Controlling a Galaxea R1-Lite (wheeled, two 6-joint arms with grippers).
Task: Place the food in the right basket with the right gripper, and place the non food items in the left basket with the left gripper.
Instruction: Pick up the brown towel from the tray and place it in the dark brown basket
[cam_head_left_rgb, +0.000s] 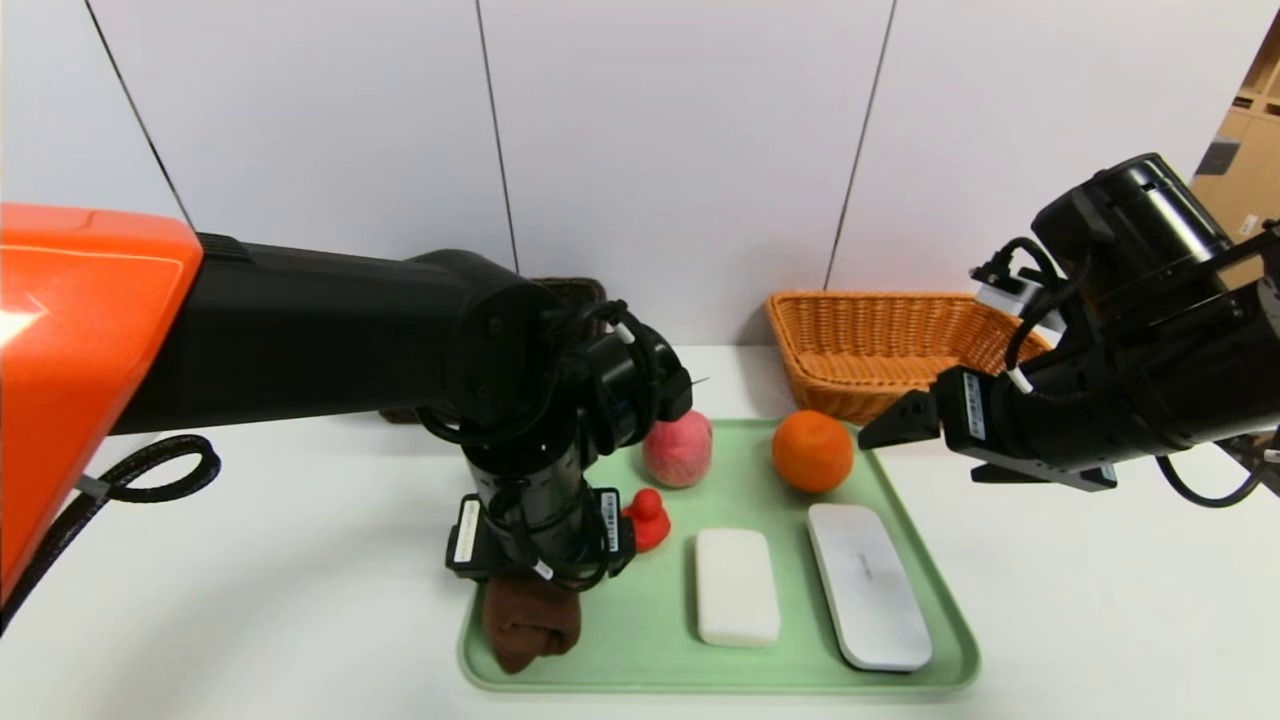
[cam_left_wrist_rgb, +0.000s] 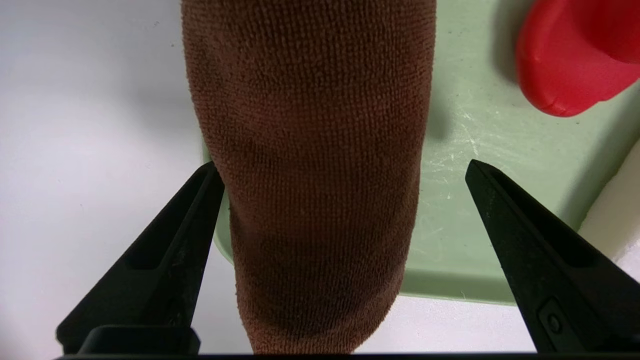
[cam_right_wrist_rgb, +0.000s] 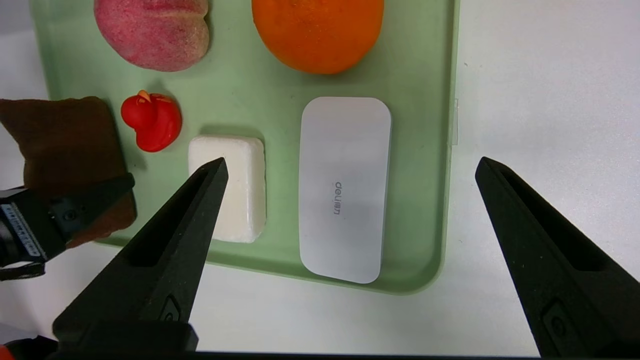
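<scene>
**A:** Any writing on the things to be sorted?

**B:** Only on the white case (cam_right_wrist_rgb: 345, 187) — grey letters across its lid read "deli". It lies flat at the right end of the green tray (cam_head_left_rgb: 905, 520), long side along the tray's right rim. The white labels on the gripper bodies are too small to read.

**A:** And the brown towel?

**B:** The rolled brown towel (cam_left_wrist_rgb: 310, 165) lies at the tray's left end, its near tip inside the near rim. The left gripper (cam_left_wrist_rgb: 345, 170) hangs straight over it, jaws spread wide, one finger (cam_left_wrist_rgb: 175, 240) just beside the roll on the table side, the other standing apart over bare tray. Nothing is gripped.

**A:** What sits around it?

**B:** A red toy duck (cam_head_left_rgb: 648, 516) just beside the towel, then a white soap block (cam_head_left_rgb: 737, 586) between duck and case. Farther back on the tray, a peach (cam_head_left_rgb: 678, 449) and an orange (cam_head_left_rgb: 812, 450), apart from each other.

**A:** The right side?

**B:** The right gripper (cam_head_left_rgb: 900, 420) hovers above the tray's right edge near the orange, fingers wide and holding nothing — the case lies between them in its wrist view. The orange wicker basket (cam_head_left_rgb: 880, 340) stands behind the tray; a dark basket (cam_head_left_rgb: 575, 292) shows mostly hidden behind the left arm.
</scene>
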